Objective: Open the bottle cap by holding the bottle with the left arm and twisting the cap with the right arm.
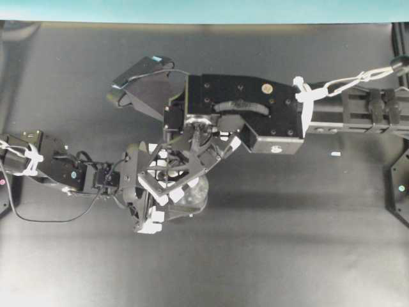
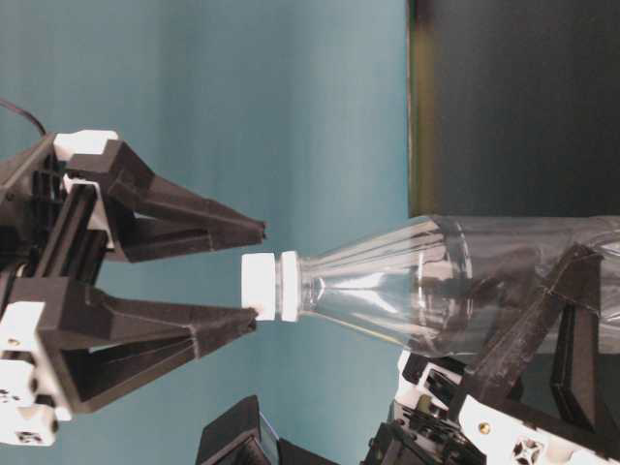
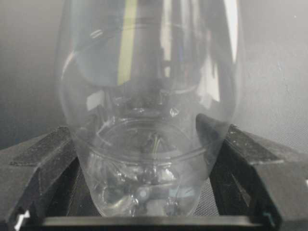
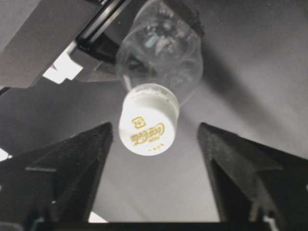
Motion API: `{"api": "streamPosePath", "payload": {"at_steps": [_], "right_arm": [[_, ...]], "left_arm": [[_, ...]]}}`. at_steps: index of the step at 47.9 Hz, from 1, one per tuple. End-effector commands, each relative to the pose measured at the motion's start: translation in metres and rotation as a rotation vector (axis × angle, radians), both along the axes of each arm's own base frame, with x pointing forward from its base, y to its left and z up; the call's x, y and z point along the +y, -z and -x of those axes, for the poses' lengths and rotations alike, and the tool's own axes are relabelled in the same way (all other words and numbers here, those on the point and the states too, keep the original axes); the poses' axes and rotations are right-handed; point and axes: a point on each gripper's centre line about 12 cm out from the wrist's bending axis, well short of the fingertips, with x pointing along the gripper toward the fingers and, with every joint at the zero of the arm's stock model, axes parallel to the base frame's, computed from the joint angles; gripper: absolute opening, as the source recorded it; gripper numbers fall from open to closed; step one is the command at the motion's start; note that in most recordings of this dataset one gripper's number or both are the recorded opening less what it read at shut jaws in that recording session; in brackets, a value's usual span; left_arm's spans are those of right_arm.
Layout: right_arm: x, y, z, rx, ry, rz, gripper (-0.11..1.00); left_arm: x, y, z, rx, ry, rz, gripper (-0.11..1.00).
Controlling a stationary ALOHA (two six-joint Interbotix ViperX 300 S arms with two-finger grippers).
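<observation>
The right gripper (image 4: 155, 139) hangs spread apart around the bottle cap (image 4: 148, 126), both fingers just clear of it; it is not clenched on the cap. The white cap, printed with a gold logo, sits on the neck of the clear bottle (image 2: 417, 281). Farther along, the left gripper (image 3: 154, 159) clasps the bottle's lower body between its two black fingers, holding it upright on the dark table (image 1: 287, 243).
</observation>
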Motion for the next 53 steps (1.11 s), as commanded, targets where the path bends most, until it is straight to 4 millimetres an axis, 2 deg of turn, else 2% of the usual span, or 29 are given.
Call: {"api": "streamPosePath", "payload": {"at_steps": [1,10,29,37,53], "right_arm": [[0.002,0.003,-0.001,-0.005,-0.009,0.003,0.63],[0.003,0.010,-0.002,-0.023,-0.041,0.007,0.38],[-0.003,0.008,0.000,-0.043,-0.266,0.039,0.38],[-0.009,0.008,0.001,-0.050,-0.474,0.063,0.38],[-0.004,0.006,-0.001,-0.113,-0.859,0.113,0.38]], "left_arm": [[-0.003,0.000,-0.002,-0.001,0.008,0.000,0.81],[-0.003,-0.001,-0.002,-0.003,0.008,0.000,0.81],[-0.003,-0.001,-0.002,-0.003,0.008,0.000,0.81],[-0.003,-0.001,-0.002,-0.003,0.008,0.000,0.81],[-0.003,-0.001,-0.002,-0.003,0.010,0.000,0.81]]}}
